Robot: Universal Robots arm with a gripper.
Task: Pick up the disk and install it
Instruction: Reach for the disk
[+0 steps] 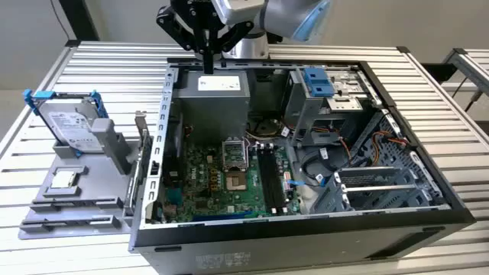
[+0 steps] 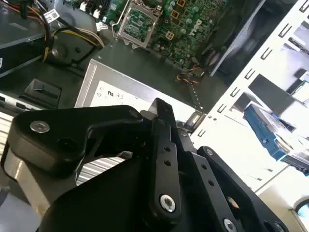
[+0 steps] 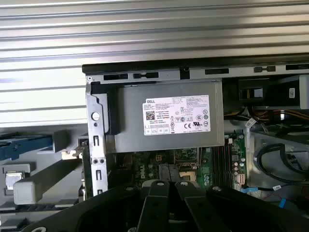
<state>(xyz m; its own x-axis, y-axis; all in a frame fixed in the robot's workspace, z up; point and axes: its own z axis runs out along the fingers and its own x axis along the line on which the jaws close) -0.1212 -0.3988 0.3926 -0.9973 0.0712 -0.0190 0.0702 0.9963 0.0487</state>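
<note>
Closest to the lens in both wrist views, the gripper hangs over the labelled power supply. Its fingers look pressed together with nothing between them, though their tips are hard to make out. In the exterior view the gripper sits at about eleven o'clock of the open computer case, just above the far wall's edge. The disk stands upright in a grey holder at nine o'clock of the case, well apart from the gripper. The disk's top edge is free, with bare slatted table behind it. The holder lies just beside the case's side wall.
</note>
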